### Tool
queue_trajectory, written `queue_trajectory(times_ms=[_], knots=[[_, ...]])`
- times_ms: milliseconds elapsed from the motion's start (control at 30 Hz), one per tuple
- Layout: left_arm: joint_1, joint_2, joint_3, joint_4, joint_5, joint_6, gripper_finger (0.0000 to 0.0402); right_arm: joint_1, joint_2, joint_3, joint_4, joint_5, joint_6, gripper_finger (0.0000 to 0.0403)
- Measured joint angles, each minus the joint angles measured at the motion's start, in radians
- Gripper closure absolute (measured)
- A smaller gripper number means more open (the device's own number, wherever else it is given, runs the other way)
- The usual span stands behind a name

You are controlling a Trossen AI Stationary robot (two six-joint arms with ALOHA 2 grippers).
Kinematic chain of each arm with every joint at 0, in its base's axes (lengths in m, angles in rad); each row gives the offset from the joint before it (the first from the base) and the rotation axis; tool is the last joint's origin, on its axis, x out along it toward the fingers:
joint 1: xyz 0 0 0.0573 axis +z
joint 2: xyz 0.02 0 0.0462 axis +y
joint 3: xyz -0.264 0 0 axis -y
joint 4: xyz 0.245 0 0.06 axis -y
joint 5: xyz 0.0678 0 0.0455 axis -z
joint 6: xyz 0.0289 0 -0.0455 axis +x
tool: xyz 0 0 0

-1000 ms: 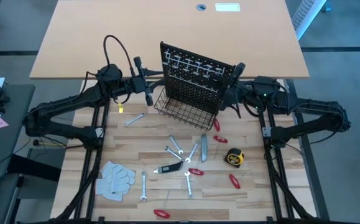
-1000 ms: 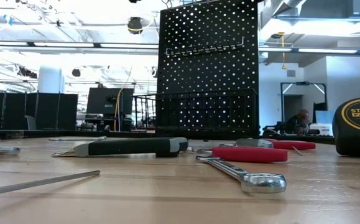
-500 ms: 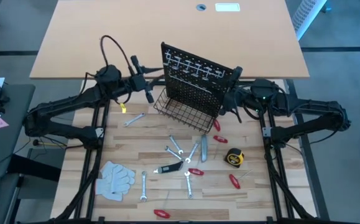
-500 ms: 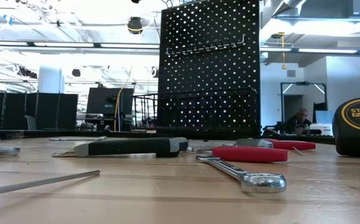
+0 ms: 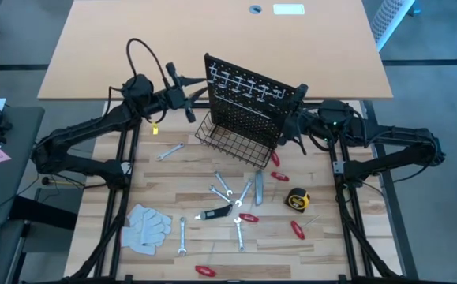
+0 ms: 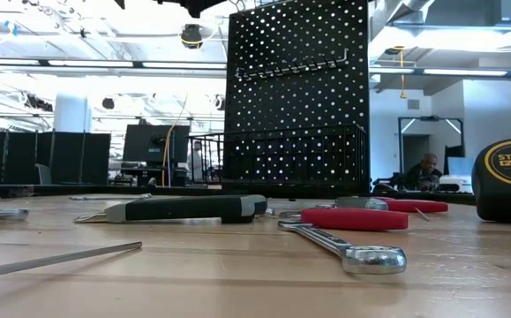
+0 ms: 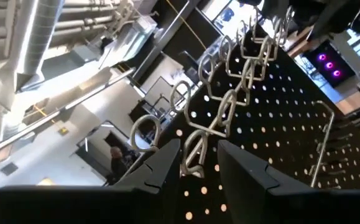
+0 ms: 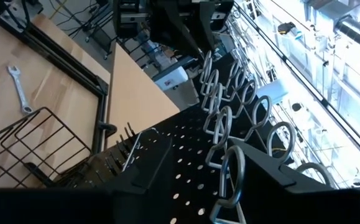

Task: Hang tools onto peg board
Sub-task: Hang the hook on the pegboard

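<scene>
Fingers of left gripper (image 5: 187,93) stand part open and empty, at left edge of the peg board (image 5: 248,99); its hooks (image 7: 229,93) lie just ahead. Right gripper (image 5: 291,118), also part open w/ nothing held, is at the board's right edge. Tools (image 5: 232,197) lie on the table (image 5: 323,237), none hung. Seems hook-rail-adjusting step; next needs left gripper closed on the rail.
</scene>
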Motion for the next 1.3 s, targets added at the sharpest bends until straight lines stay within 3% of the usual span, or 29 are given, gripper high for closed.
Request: queue_trajectory(times_ms=[200,533,1100,1300], knots=[[0.003,-0.001,0.000,0.018,0.088,0.003,0.0325,0.000,0.000,0.000,0.018,0.000,-0.015,0.0244],[0.026,0.052,0.000,0.061,0.083,0.023,0.0398,0.000,0.000,0.000,0.018,0.000,-0.015,0.0258],[0.004,0.052,0.000,0.132,0.037,-0.004,0.0393,0.065,0.000,0.000,0.065,0.008,-0.019,0.0260],[-0.025,0.021,0.000,0.133,0.037,-0.010,0.0393,0.104,-0.006,0.000,0.128,0.082,-0.029,0.0260]])
